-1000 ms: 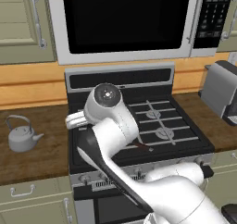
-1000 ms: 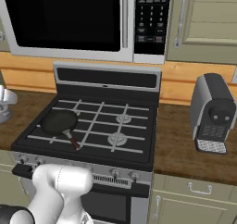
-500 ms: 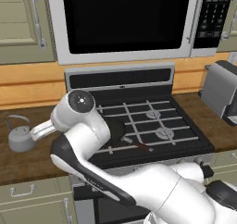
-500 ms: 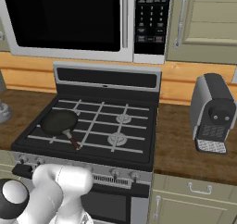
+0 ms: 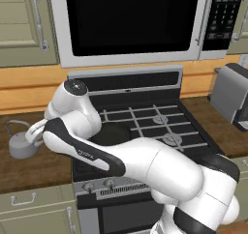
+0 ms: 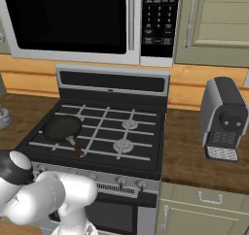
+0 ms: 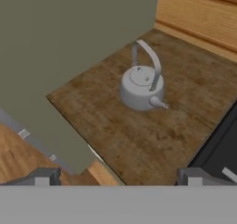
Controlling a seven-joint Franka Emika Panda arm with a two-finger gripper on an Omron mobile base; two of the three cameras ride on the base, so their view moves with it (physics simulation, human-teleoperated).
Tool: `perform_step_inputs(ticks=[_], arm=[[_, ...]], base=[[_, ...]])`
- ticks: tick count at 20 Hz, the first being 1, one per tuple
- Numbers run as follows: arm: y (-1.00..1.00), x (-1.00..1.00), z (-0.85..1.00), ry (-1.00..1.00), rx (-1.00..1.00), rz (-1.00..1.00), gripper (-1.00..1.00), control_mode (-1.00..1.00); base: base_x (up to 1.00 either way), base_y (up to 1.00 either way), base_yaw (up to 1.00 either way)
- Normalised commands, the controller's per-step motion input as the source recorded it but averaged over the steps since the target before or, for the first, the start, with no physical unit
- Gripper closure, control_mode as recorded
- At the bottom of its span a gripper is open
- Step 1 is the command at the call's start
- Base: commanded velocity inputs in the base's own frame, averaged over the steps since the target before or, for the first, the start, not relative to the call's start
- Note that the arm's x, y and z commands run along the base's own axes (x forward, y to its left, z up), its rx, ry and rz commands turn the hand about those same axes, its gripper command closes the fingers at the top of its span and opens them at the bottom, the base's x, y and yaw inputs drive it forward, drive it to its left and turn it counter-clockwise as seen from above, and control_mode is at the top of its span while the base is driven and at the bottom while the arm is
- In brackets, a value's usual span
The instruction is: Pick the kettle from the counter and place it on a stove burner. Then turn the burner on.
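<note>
Grey-silver metal marks the kettle [image 5: 22, 143], which I see standing upright on the dark brown wooden bench [image 5: 34, 168] to the left of the stove. Its thin arched handle stands up over a knobbed lid. From the hand view the kettle [image 7: 141, 86] sits near the middle of its stretch of bench [image 7: 139, 135], with its short spout pointing toward the black edge of the stove at the right of that view, and wood panelling behind it.

My white arm bends across the front of the stove in the left base view and reaches out to the left, its wrist end just beside the kettle. The tool [image 7: 118, 177] looks down on the kettle from above and to one side; its two dark fingertips [image 7: 41, 177] stand spread wide at the bottom of the hand view, far apart, with nothing between them. They are well clear of the kettle and touch nothing.

On the black stove top, a black frying pan [image 6: 62, 128] lies on the grate over the front left burner, its handle pointing toward the front edge. The larger silver stove burner [image 6: 123, 145] sits bare under the grate bars at the front right, with a smaller silver burner head [image 6: 130, 125] behind it. A row of knobs [image 6: 129, 183] runs along the stove front. A microwave [image 6: 73, 23] hangs above the stove, and a grey coffee machine [image 6: 223, 120] stands on the bench to the right
</note>
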Motion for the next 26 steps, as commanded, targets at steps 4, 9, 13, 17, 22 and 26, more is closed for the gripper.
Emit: perform_step_inputs(ticks=[4, 9, 13, 17, 22, 26], arm=[[0.00, 0.17, -0.18, 0.00, -0.03, 0.00, -1.00, -1.00], [0.11, 0.36, -0.25, 0.00, -0.01, 0.00, -1.00, -1.00], [0.31, 0.47, -0.18, -0.01, 0.00, 0.00, -1.00, -1.00], [0.34, 0.43, -0.02, 0.00, 0.00, 0.00, -1.00, -1.00], [0.24, 0.39, -0.04, 0.00, 0.00, 0.00, -1.00, -1.00], [0.06, 0.32, -0.16, 0.00, -0.02, 0.00, -1.00, -1.00]], base=[[0.00, 0.00, 0.00], [0.00, 0.00, 0.00], [0.00, 0.00, 0.00], [0.00, 0.00, 0.00], [0.00, 0.00, 0.00], [0.00, 0.00, 0.00]])
